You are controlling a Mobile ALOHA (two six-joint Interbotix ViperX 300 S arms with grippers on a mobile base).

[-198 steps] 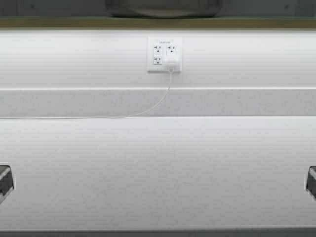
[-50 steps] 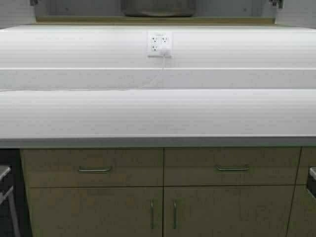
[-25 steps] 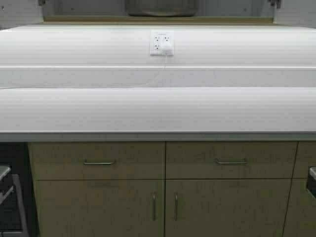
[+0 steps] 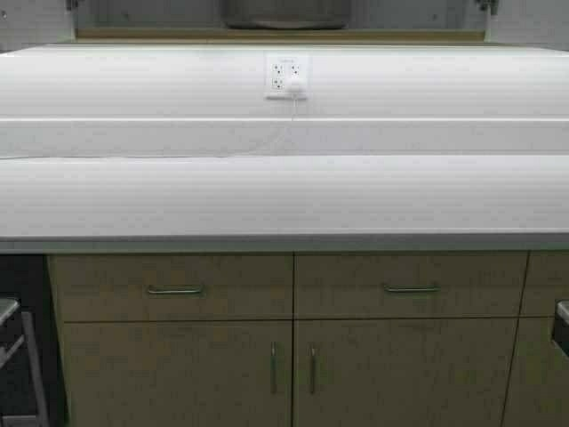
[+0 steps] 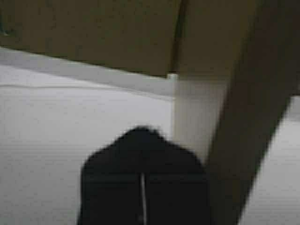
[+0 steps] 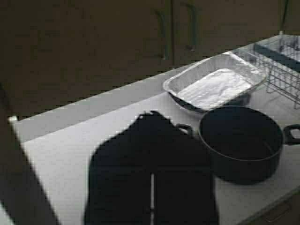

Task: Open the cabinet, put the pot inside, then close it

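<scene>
The cabinet [image 4: 284, 36] is at the top edge of the high view, with its pale grey interior showing and its tan bottom ledge below. A dark grey round vessel [image 4: 284, 12] stands inside it; only its lower part shows. In the right wrist view, a dark grey pot [image 6: 241, 140] with black loop handles stands on a white counter. My right gripper [image 6: 151, 119] is shut and empty beside it, not touching it. My left gripper [image 5: 142, 136] is shut and empty over white counter, next to a tan upright panel [image 5: 243, 93]. Both arms sit low at the sides.
A long white countertop [image 4: 284, 196] runs across, with base cabinets [image 4: 178, 356] and drawers below. A wall outlet [image 4: 286, 76] has a white cord trailing left. In the right wrist view a foil tray [image 6: 213, 84] and a wire rack [image 6: 281, 70] stand behind the pot.
The robot has driven backward from the wall. The counter's front edge and the base cabinets have come into view. In the last half second the scene shifts only slightly.
</scene>
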